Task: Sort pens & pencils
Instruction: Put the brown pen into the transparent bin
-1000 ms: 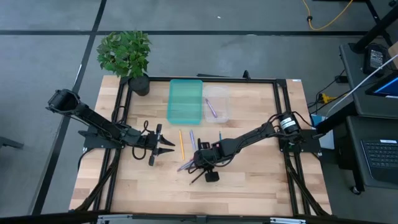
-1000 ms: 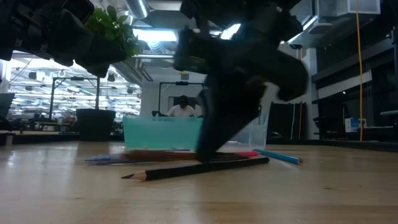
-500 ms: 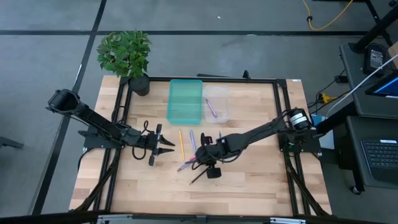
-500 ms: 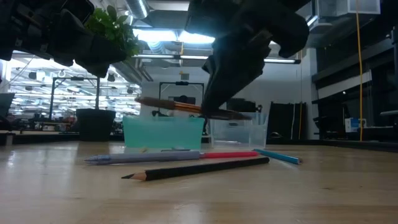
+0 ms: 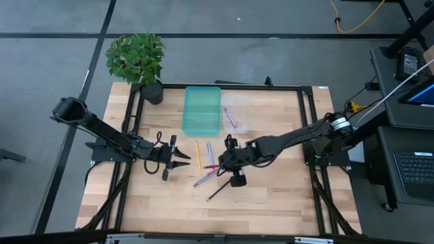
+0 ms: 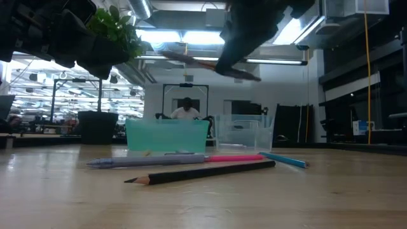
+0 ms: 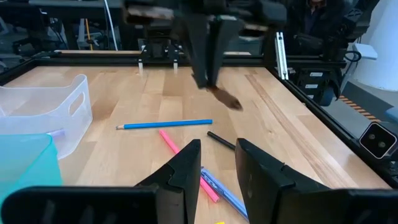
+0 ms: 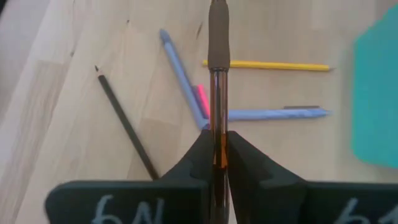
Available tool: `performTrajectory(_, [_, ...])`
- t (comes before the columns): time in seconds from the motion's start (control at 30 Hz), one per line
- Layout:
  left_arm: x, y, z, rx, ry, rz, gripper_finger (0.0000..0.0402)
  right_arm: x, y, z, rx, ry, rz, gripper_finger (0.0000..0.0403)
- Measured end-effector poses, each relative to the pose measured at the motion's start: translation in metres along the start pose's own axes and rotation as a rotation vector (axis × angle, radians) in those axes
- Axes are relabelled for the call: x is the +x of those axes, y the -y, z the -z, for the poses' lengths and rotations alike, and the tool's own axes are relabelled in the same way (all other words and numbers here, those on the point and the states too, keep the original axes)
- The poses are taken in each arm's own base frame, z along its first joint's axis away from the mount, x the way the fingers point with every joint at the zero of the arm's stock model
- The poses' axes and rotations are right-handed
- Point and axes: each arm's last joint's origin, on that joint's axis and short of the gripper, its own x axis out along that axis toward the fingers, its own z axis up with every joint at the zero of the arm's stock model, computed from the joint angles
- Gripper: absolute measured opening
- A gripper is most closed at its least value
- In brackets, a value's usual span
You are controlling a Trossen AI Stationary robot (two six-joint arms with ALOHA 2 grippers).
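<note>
My right gripper (image 5: pixel 226 161) hangs above the loose sticks at mid-table, shut on a brown-and-orange pen (image 6: pixel 210 64) that is high off the wood. Below it lie a black pencil (image 5: pixel 218 190), a lavender pen (image 8: pixel 181 71), a pink stick (image 6: pixel 234 158), a yellow stick (image 5: pixel 197 157), a blue stick (image 7: pixel 165 124) and another bluish pen (image 8: pixel 273 114). A purple stick (image 5: pixel 230 117) rests in the clear tray (image 5: pixel 237 112). My left gripper (image 5: pixel 183 161) waits open, to the left of the yellow stick. My right gripper pinches the pen's orange-clear barrel (image 8: pixel 216 134) between its two fingers (image 8: pixel 202 155), just behind the brown grip sleeve (image 8: pixel 217 37). The fingers come from above, lying across the pen. The pen is lifted clear and nearly level, tipped slightly down toward the table's right.
The teal tray (image 5: pixel 202 110) and clear tray stand side by side at the far middle. A potted plant (image 5: pixel 139 61) is at the far left corner. A black frame (image 5: pixel 308 129) runs around the table. A person (image 6: pixel 186 111) shows in the room beyond.
My right gripper has risen from the table with the brown-and-orange pen and drifted slightly toward the right and far edges. The pen went from lying among the others to being lifted well clear. The other sticks stayed put.
</note>
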Motion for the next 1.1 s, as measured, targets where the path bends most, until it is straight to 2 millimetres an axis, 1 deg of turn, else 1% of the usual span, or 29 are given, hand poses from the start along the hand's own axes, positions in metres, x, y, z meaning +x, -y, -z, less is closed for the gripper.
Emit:
performTrajectory(0.37, [0.000, 0.000, 0.000, 0.001, -0.003, -0.001, 0.0094, -0.040, 0.025, -0.002, 0.017, 0.038, 0.033, 0.0027])
performTrajectory(0.57, [0.000, 0.000, 0.003, 0.008, -0.029, -0.003, 0.0094, -0.069, 0.035, 0.002, 0.041, 0.090, 0.046, 0.0027])
performTrajectory(0.67, [0.000, 0.000, 0.003, 0.008, -0.029, -0.003, 0.0094, -0.076, 0.038, 0.017, 0.057, 0.151, 0.047, 0.0027])
performTrajectory(0.77, [0.000, 0.000, 0.003, 0.008, -0.029, -0.003, 0.0094, -0.079, 0.040, 0.039, 0.083, 0.240, 0.054, 0.0027])
performTrajectory(0.97, [0.000, -0.001, 0.003, 0.008, -0.025, -0.034, 0.0094, -0.078, 0.043, 0.085, 0.111, 0.445, 0.071, 0.0027])
performTrajectory(1.1, [0.000, -0.002, 0.002, 0.006, -0.015, -0.046, 0.0094, -0.072, 0.048, 0.113, 0.136, 0.547, 0.088, 0.0027])
